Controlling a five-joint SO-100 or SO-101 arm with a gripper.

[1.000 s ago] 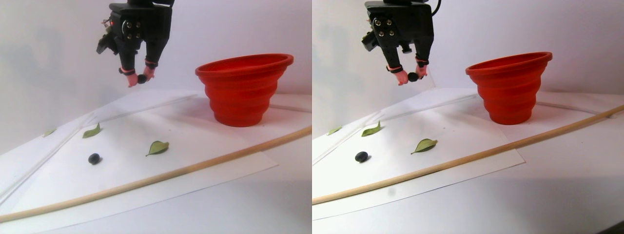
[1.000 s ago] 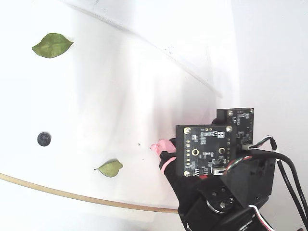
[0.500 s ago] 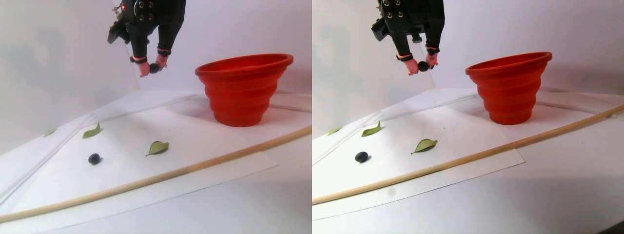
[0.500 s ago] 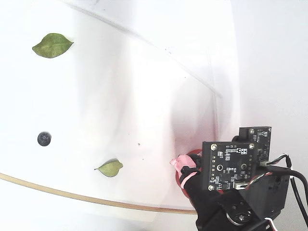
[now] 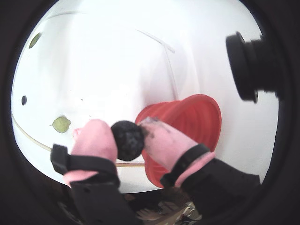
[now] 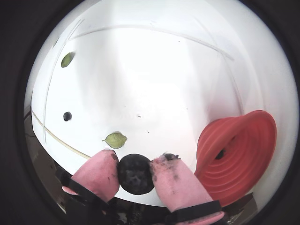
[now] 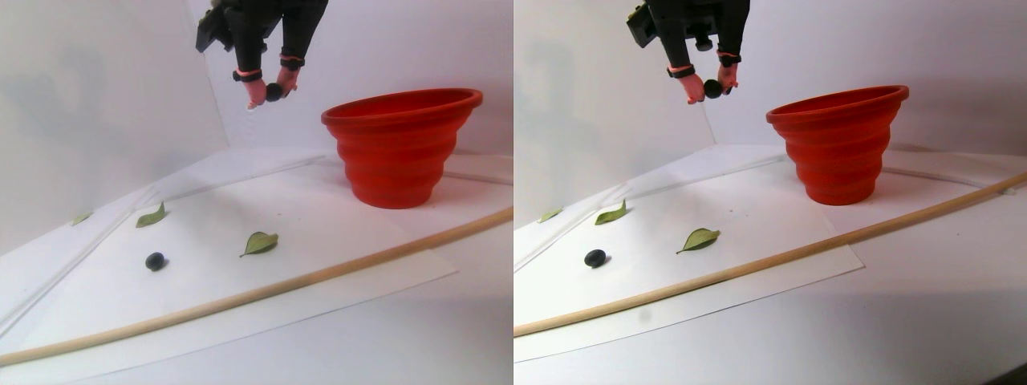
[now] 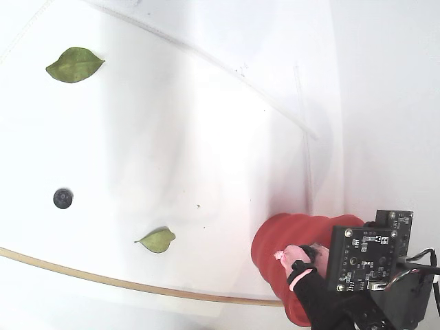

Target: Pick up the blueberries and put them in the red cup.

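Claw pinching one blueberry, upright red cup rim upward, second berry on paper

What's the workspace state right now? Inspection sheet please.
Surface: white table with white paper sheet on it.
Job's things: red cup upright on the sheet; a dark thing shows inside in a wrist view. Held blueberry above the surface, left of the cup in the stereo pair view. Loose blueberry on the sheet.
Clutter: green leaves; wooden stick across the front.
Gripper: gripper, pink-tipped, shut on the held berry.
Cables: wires at the arm.
Surroundings: plain white wall.
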